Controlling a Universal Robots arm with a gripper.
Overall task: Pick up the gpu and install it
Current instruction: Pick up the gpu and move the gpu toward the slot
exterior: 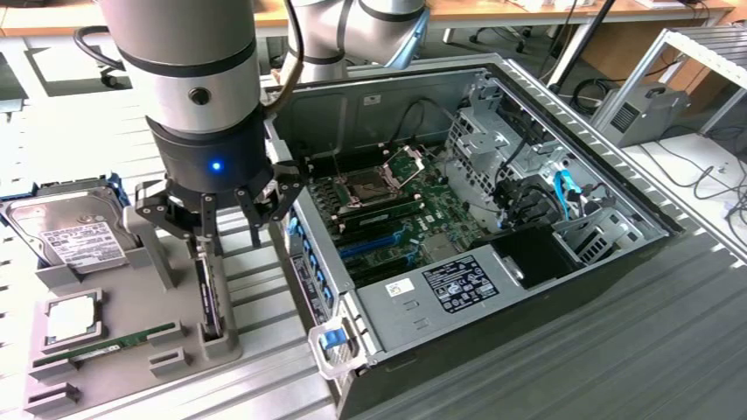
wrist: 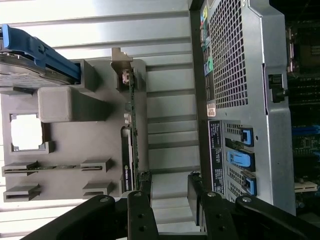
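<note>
Lower left in the exterior view, a gray holder tray (exterior: 129, 367) on the slatted metal table (exterior: 268, 367) carries a long green RAM stick (exterior: 108, 346) standing on edge in its slots. Just behind it, a square processor chip (exterior: 73, 320) sits in its own frame. Beside them, toward the middle of the frame, the gpu (exterior: 209, 297) stands on edge in an upright slot of the same tray, thin side to the camera. The wrist view shows its green board edge and black shroud running along that slot. Directly above the card's far end hangs the gripper (exterior: 222, 232), its black fingers (wrist: 142, 215) partly open with nothing between them; whether one touches the card cannot be told. At the left edge, a hard drive (exterior: 68, 234) with a white label rests in a blue carrier. Right of centre lies the open computer case (exterior: 607, 262), its motherboard (exterior: 391, 206) exposed. The arm (exterior: 192, 70) rises out of the upper left.
</note>
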